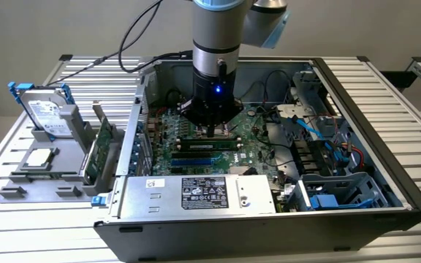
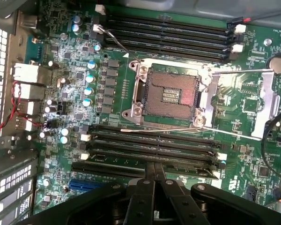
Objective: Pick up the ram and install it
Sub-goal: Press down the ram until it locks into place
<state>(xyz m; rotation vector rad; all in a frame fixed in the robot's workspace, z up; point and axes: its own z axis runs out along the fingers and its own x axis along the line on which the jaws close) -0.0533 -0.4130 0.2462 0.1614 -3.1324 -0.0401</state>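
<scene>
Nearest the exterior camera, the power supply (image 1: 195, 196) spans the computer case's (image 1: 408, 205) front edge. Toward the table's (image 1: 6, 164) left edge a grey holder (image 1: 46, 170) carries a hard drive (image 1: 46, 115). Mid-motherboard (image 1: 251, 134), the gripper (image 1: 210, 131) is closed, pressing down on the ram (image 1: 209, 145), already lying along its slot. Likely light, stiff and fragile, best held by its long edges. Cables crowd the case's right side.

Ram (image 1: 209, 145): long thin green stick, row of small black chips along face. Lies level, seated lengthwise in motherboard slot inside open case, directly under tool (image 1: 210, 131). In wrist view, thin green edge (image 2: 124, 167) in slot nearest tool.
</scene>
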